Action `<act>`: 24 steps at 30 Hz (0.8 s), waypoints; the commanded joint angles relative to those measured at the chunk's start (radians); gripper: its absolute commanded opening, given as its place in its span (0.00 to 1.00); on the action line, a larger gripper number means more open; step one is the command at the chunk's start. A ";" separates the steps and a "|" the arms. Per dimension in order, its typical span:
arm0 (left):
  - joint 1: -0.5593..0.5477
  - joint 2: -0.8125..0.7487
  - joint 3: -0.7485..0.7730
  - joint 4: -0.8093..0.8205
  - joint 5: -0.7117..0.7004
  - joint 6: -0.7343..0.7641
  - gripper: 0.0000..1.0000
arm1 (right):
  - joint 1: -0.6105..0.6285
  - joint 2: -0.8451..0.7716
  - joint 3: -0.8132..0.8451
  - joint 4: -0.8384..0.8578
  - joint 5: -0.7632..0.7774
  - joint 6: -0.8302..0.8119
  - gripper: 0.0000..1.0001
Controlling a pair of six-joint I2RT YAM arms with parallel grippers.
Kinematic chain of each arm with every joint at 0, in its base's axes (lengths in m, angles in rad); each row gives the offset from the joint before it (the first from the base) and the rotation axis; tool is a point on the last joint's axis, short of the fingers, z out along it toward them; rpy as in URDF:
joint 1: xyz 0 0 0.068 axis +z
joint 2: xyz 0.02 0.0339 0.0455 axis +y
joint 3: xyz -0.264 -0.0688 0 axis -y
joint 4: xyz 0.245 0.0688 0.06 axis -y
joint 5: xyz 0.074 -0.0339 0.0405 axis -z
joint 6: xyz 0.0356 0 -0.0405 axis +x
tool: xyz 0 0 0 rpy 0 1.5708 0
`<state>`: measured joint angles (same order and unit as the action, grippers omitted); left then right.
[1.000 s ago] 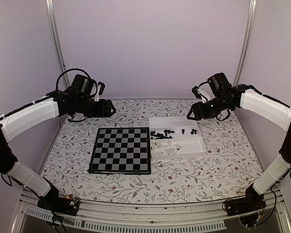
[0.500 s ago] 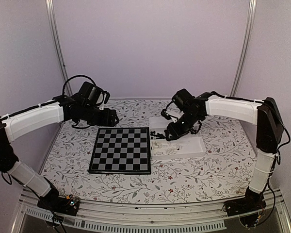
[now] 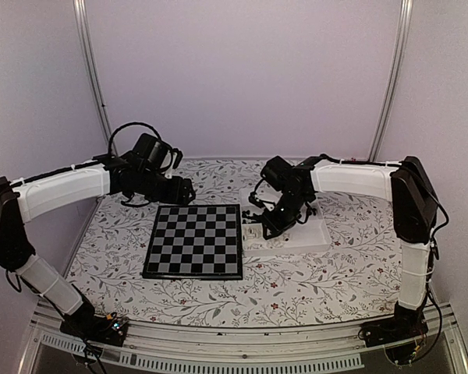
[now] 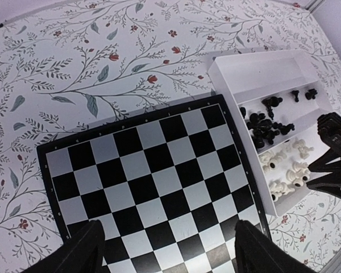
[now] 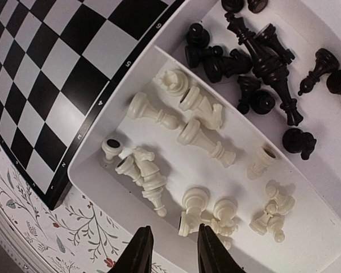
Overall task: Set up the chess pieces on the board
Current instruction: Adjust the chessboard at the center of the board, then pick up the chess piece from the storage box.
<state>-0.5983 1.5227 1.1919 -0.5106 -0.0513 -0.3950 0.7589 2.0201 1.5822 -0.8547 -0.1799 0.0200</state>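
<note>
The board (image 3: 195, 240) lies flat with no pieces on it; it also shows in the left wrist view (image 4: 153, 182) and the right wrist view (image 5: 45, 74). The chess pieces lie in a white two-compartment tray (image 3: 316, 243) to its right: white pieces (image 5: 199, 136) in the near compartment, black pieces (image 5: 256, 62) in the far one. My right gripper (image 5: 173, 239) is open and empty, low over the near-left wall of the white compartment (image 3: 267, 227). My left gripper (image 4: 167, 250) is wide open and empty above the board's far edge (image 3: 183, 191).
The table has a floral cloth (image 3: 296, 284). The tray's left wall (image 4: 233, 99) touches the board's right border. The right gripper (image 4: 329, 159) shows at the right edge of the left wrist view. Purple walls enclose the back and sides.
My right arm has swung from the back right down and leftward to over the tray's white pieces. My left gripper has shifted slightly right, toward the board's far edge.
</note>
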 commanded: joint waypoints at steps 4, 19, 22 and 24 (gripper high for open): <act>-0.005 0.012 0.030 0.007 -0.004 0.045 0.82 | -0.001 0.074 0.082 -0.023 0.013 -0.008 0.26; 0.006 0.012 0.024 -0.006 -0.040 0.099 0.83 | -0.001 0.113 0.088 -0.047 0.042 -0.004 0.21; 0.010 0.013 0.023 -0.008 -0.037 0.100 0.83 | -0.001 0.122 0.087 -0.050 0.042 -0.002 0.21; 0.012 0.014 0.023 -0.008 -0.036 0.100 0.83 | 0.000 0.126 0.087 -0.055 0.043 0.000 0.20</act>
<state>-0.5945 1.5322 1.1980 -0.5140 -0.0830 -0.3130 0.7589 2.1162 1.6501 -0.8921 -0.1501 0.0177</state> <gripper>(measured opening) 0.828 0.204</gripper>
